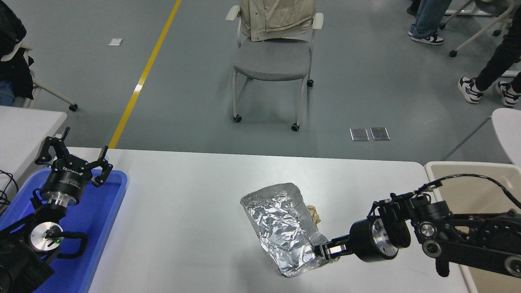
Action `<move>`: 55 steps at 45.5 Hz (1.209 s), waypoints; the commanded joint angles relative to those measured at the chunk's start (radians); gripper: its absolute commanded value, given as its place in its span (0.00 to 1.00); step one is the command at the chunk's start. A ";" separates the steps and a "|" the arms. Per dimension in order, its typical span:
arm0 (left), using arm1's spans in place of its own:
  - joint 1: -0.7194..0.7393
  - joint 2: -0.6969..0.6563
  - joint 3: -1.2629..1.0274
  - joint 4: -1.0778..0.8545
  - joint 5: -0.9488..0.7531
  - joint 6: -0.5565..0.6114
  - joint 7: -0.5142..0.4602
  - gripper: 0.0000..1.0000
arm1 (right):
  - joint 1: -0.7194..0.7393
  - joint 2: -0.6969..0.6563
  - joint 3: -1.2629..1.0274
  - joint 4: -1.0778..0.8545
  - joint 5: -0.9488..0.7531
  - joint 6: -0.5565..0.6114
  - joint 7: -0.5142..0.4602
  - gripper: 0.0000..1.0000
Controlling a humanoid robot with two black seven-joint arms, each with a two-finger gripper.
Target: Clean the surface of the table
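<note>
The table surface [183, 211] is a wide matte white top. A crumpled silver foil sheet [281, 224] is held above it right of centre, with a small beige crumpled scrap [314, 213] at its right edge. My right gripper [323, 249] comes in from the right and is shut on the foil's lower right corner. My left gripper [81, 156] is parked at the lower left above the blue tray [110, 211], fingers spread open and empty.
A beige bin [468, 179] stands at the table's right edge. A smaller white table [24, 126] is at the far left. A grey chair [272, 61] with a jacket stands beyond the table. People's legs show at the top right.
</note>
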 commanded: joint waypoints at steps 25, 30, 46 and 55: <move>0.000 0.000 0.000 0.000 0.000 0.000 0.000 1.00 | -0.005 -0.403 0.215 0.018 0.149 0.113 0.080 0.00; 0.000 0.000 0.000 0.000 0.000 0.000 0.000 1.00 | -0.022 -0.417 0.215 -0.014 0.151 0.095 0.116 0.00; 0.000 0.000 0.000 0.000 0.000 0.000 0.000 1.00 | -0.096 -0.496 0.213 -0.122 0.137 0.024 0.219 0.00; 0.000 0.000 0.000 0.000 0.000 0.000 0.000 1.00 | -0.125 -0.523 0.201 -0.186 0.135 -0.002 0.242 0.00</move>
